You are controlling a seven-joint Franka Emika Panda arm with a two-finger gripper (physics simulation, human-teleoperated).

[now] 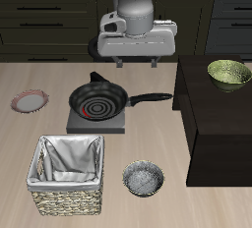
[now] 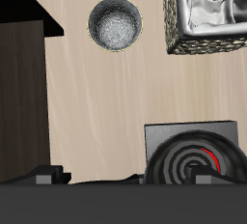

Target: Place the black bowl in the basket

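The black bowl (image 1: 144,179) stands upright on the table near its front edge, beside the basket (image 1: 67,176), with a small gap between them. The bowl is small and round, with a thin pale rim and a grey speckled inside. The basket is square woven wicker with a grey-white cloth lining and nothing in it. My gripper (image 1: 135,65) hangs high over the back of the table, far from both, open and empty. The wrist view shows the bowl (image 2: 115,24), a corner of the basket (image 2: 207,15) and my gripper (image 2: 127,176) with its fingers wide apart.
A black frying pan (image 1: 98,99) sits on a grey burner plate (image 1: 98,122) just below my gripper. A pink-rimmed plate (image 1: 30,102) lies beside it. A dark cabinet (image 1: 212,114) carries an olive-green bowl (image 1: 228,73).
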